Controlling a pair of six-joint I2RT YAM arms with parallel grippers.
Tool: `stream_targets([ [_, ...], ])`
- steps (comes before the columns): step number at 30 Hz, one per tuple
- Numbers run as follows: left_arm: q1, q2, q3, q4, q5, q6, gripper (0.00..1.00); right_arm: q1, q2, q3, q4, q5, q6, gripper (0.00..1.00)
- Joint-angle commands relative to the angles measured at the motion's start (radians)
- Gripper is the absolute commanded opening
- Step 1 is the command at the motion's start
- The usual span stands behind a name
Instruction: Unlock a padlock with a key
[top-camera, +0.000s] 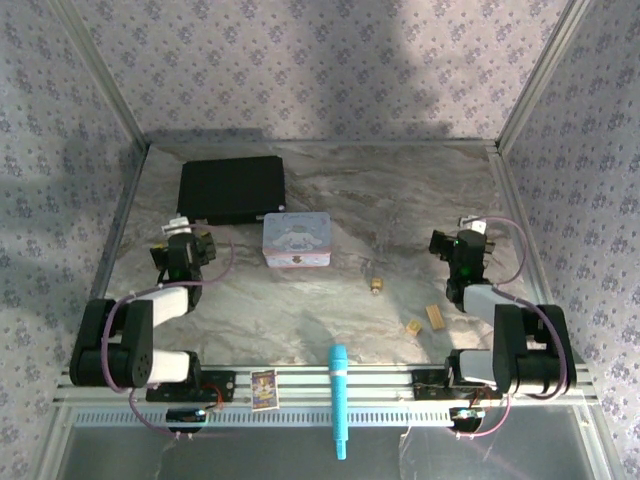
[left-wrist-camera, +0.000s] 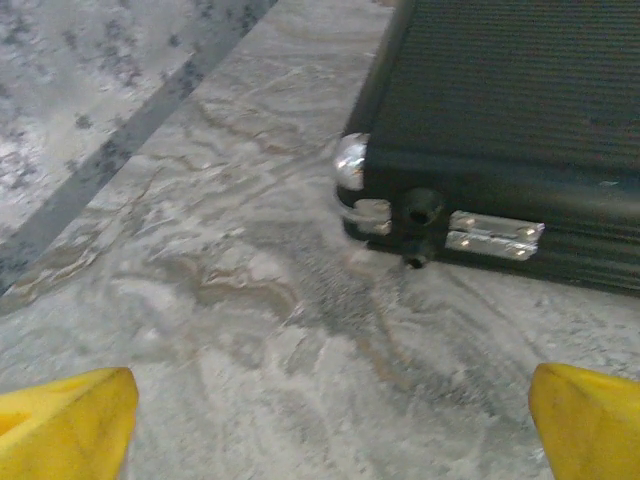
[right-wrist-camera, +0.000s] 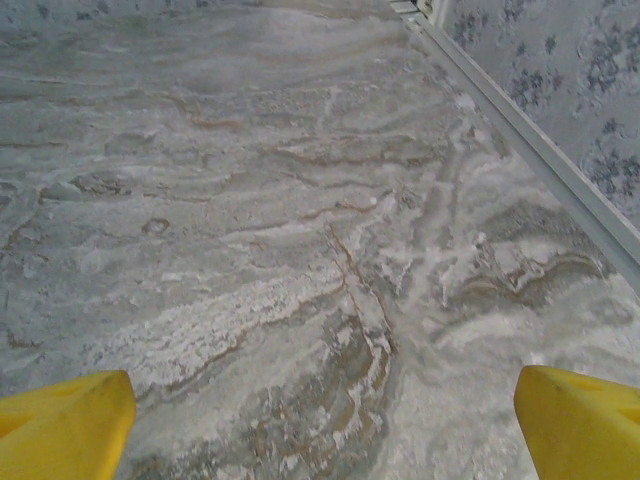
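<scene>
The padlock (top-camera: 376, 285), a tiny brass-gold speck, lies on the marble table (top-camera: 330, 310) near the middle. I cannot make out the key against the marble. My left gripper (top-camera: 188, 238) hovers at the left, well apart from the padlock; in the left wrist view its yellow fingertips (left-wrist-camera: 70, 425) stand wide apart, open (left-wrist-camera: 330, 425), with bare marble between them. My right gripper (top-camera: 462, 243) hovers at the right, also clear of the padlock. Its yellow fingertips (right-wrist-camera: 580, 420) are spread open (right-wrist-camera: 325, 425) over bare marble.
A black case (top-camera: 232, 189) lies at the back left, its corner just ahead of the left fingers (left-wrist-camera: 500, 130). A pastel tin (top-camera: 297, 240) sits to the left of the padlock, a little further back. Two tan blocks (top-camera: 435, 317) lie front right. A turquoise stick (top-camera: 339, 398) and a small card (top-camera: 264, 387) rest on the front rail.
</scene>
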Motion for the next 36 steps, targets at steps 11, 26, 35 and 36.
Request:
stream_targets([
  [11,0.055,0.193,0.046,0.256,0.233,0.069,1.00,-0.003,0.209,0.041,0.206,-0.134,-0.090,0.99],
  [26,0.063,0.192,0.061,0.224,0.337,0.099,1.00,0.006,0.211,0.042,0.207,-0.120,-0.099,0.99],
  [35,0.064,0.192,0.062,0.224,0.338,0.098,1.00,0.006,0.212,0.052,0.190,-0.146,-0.106,0.99],
  [36,0.063,0.191,0.061,0.224,0.337,0.097,1.00,0.002,0.213,0.054,0.186,-0.153,-0.106,0.99],
])
